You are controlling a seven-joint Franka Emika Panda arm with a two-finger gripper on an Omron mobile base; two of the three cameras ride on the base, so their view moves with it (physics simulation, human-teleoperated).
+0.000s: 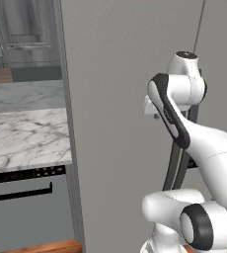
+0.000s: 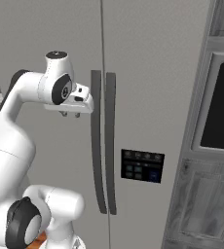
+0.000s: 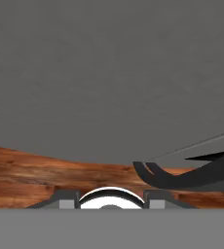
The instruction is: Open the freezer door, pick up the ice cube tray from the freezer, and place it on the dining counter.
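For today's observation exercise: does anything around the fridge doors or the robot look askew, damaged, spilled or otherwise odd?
Nothing stands out. The freezer door sits shut and flush, its dark handle beside the neighbouring door's handle. The gripper hangs just left of the handles. No spills show on the marble worktop.

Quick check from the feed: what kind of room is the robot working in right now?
A home kitchen, by the look of it: a tall grey fridge-freezer with its freezer door shut, a built-in oven to its right, and a marble worktop over a dishwasher to its left.
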